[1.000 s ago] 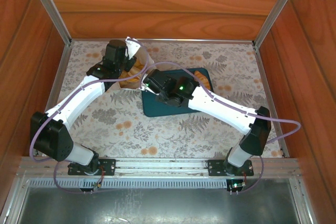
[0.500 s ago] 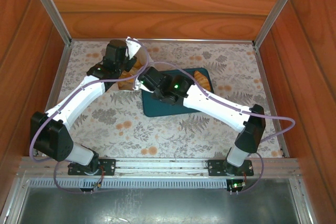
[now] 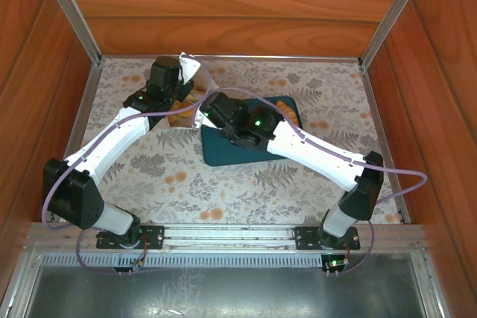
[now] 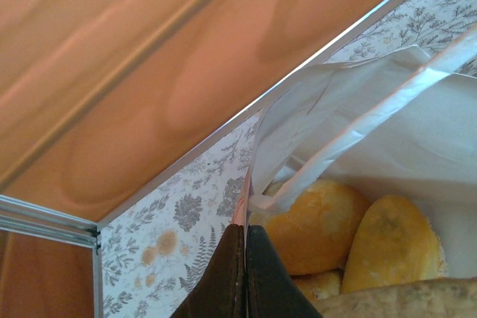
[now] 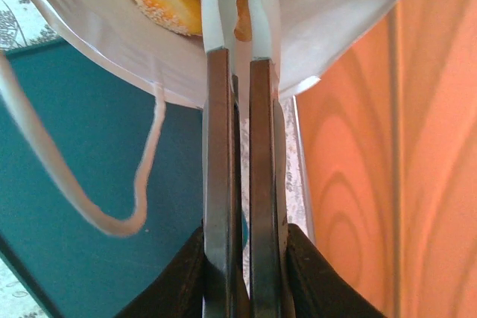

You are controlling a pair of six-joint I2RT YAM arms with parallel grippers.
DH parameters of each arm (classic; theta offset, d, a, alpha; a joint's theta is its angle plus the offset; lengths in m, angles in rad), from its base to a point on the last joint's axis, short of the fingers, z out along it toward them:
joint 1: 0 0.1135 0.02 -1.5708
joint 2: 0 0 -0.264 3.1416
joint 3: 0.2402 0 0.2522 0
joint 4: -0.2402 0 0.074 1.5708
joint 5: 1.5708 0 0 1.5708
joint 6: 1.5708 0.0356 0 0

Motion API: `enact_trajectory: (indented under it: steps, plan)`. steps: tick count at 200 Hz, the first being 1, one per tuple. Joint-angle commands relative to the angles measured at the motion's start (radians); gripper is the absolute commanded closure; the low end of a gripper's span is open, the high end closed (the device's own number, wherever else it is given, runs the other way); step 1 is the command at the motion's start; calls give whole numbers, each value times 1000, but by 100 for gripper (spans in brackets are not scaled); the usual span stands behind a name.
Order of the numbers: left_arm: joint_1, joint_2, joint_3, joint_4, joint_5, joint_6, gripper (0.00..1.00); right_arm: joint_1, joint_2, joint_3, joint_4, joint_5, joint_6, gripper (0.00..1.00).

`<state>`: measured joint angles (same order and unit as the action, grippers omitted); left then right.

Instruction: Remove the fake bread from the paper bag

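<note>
Two hands work the paper bag at the far left of the desk. Our left hand is clenched on its rim, we judge to keep the mouth open over the fake bread inside. Our right hand sits in that mouth, fingers nearly together around an orange sliver; whether it truly grips, we cannot tell.

Wood-panel walls around a floral-patterned tabletop.
</note>
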<state>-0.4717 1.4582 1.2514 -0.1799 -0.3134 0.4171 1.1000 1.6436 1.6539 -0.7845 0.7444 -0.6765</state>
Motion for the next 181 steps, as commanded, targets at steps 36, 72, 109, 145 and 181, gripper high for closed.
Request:
enact_trajectory:
  steps: [36, 72, 109, 145, 181]
  plan:
    - [-5, -10, 39, 7, -37, 19, 100, 8, -92, -10, 54, 76, -16, 80]
    - [-4, -10, 43, 7, -43, 23, 100, 9, -131, -39, -12, 82, 25, 80]
    - [-2, -2, 57, 7, -61, 28, 100, 12, -159, -68, -83, 90, 67, 81]
    - [8, 15, 70, 8, -66, 22, 100, 27, -186, -75, -131, 96, 96, 81]
    - [22, 21, 77, 7, -62, 17, 100, 35, -229, -93, -147, 114, 130, 82]
